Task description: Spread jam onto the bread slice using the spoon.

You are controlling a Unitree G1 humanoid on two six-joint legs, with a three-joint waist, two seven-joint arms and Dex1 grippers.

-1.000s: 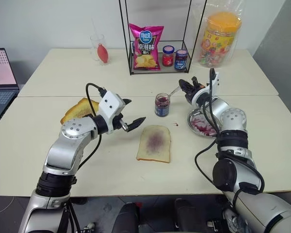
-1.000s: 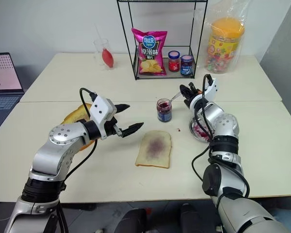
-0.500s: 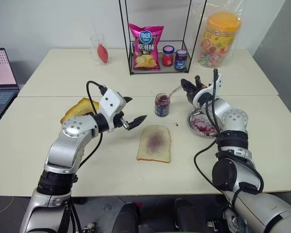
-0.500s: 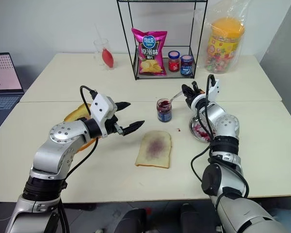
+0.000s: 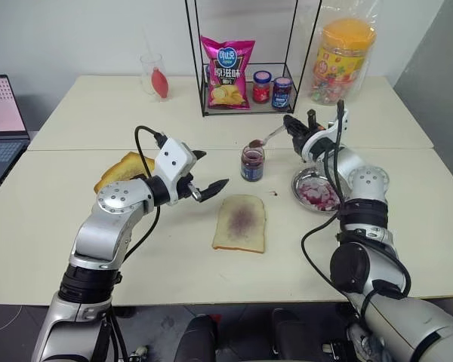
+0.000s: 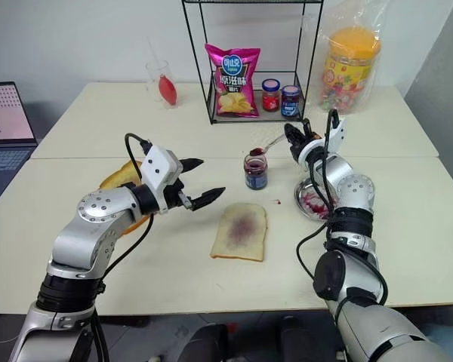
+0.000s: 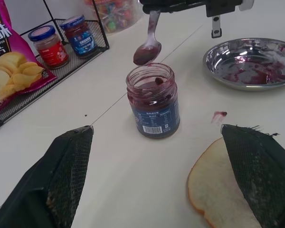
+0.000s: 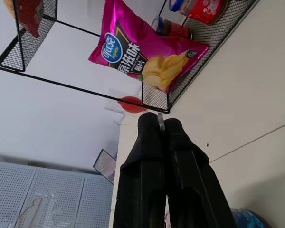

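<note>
The open jam jar [image 5: 251, 163] stands mid-table, dark purple jam inside. Just above its mouth hovers the bowl of the silver spoon [image 7: 148, 45], loaded with jam. My right gripper [image 5: 293, 127] is shut on the spoon's handle, to the right of the jar; in the right wrist view its fingers [image 8: 154, 137] press together on the handle's thin edge. The white bread slice [image 5: 241, 222] lies in front of the jar with a purple smear in its centre. My left gripper [image 5: 211, 169] stands open and empty above the table, left of the bread and jar.
A jam-smeared steel dish [image 5: 317, 188] sits under my right forearm. Toasted slices [image 5: 124, 170] lie behind my left arm. At the back stand a wire rack [image 5: 241, 105] with a chips bag and two lidded jars, a candy tub [image 5: 343, 56] and a cup [image 5: 155, 75]. A laptop [image 5: 1, 121] is far left.
My right gripper has lifted a little and rolled, raising the spoon's bowl from inside the jar to just above it. The left arm has not moved.
</note>
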